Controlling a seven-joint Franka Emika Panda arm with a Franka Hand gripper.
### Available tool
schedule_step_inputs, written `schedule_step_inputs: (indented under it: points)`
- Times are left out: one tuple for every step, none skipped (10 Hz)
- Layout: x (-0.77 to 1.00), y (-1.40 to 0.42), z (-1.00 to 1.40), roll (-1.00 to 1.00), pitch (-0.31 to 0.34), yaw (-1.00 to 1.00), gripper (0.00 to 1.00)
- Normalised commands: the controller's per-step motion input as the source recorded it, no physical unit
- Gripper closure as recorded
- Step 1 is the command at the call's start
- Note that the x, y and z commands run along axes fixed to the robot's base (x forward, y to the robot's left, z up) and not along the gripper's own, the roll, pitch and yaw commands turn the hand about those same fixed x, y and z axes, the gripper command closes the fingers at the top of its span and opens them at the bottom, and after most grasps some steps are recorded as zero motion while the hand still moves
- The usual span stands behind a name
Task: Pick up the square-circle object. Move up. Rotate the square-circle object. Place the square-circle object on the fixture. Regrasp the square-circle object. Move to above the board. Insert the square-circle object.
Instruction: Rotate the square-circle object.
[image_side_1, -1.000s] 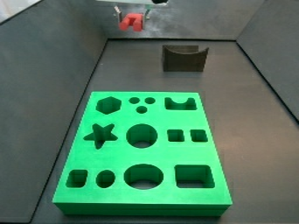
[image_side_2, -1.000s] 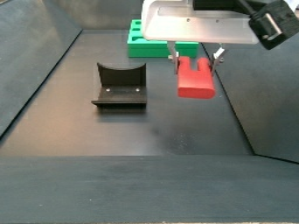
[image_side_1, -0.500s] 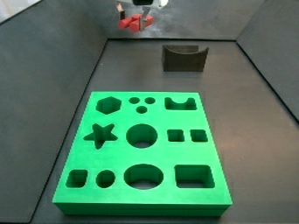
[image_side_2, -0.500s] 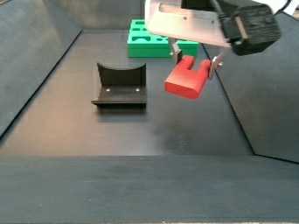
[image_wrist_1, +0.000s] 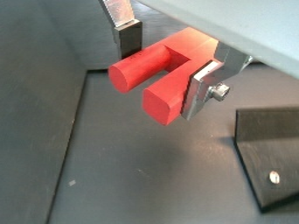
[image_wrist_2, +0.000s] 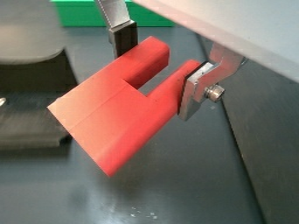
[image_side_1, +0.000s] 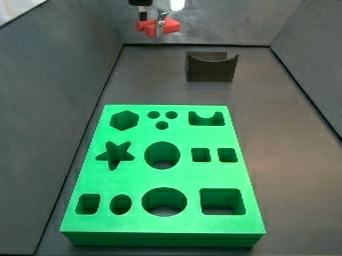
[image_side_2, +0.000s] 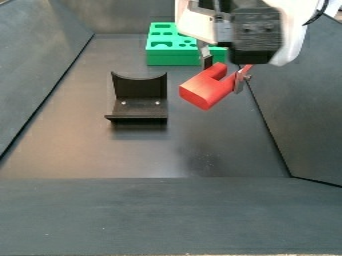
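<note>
Dark grey floor (image_side_2: 160, 150), dark walls all round. The gripper (image_side_2: 221, 72) hung high, its fingers (image_wrist_2: 117, 33) clamped on the red block (image_side_2: 210, 87), which sat tilted in the grip. The fixture (image_side_2: 136, 98) stood below and to one side, its notch empty. The board (image_side_1: 163, 170) lay well apart, every hole empty. Finishing the rotation squarely before descending looked wise.

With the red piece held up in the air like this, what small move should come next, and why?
Probably finish turning the wrist, then carry the piece toward the fixture. The gripper is shut on the square-circle object, which hangs tilted, clear of the floor and beside the fixture, not over its notch. The board lies apart, so insertion likely comes later.
</note>
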Motion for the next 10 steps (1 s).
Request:
schedule_step_inputs:
  points:
    - [0.02,0.02,-0.03,0.00,-0.002,-1.00,1.00]
    - [0.02,0.02,-0.03,0.00,-0.002,-1.00,1.00]
    - [0.02,0.02,-0.03,0.00,-0.002,-1.00,1.00]
    - [0.02,0.02,-0.03,0.00,-0.002,-1.00,1.00]
    - [0.02,0.02,-0.03,0.00,-0.003,-1.00,1.00]
    - [0.02,0.02,-0.03,0.00,-0.003,-1.00,1.00]
    - [0.02,0.02,-0.03,0.00,-0.003,-1.00,1.00]
    - [0.02,0.02,-0.03,0.00,-0.003,-1.00,1.00]
    - [0.02,0.02,-0.03,0.00,-0.003,-1.00,1.00]
    - [0.02,0.02,-0.03,0.00,-0.003,-1.00,1.00]
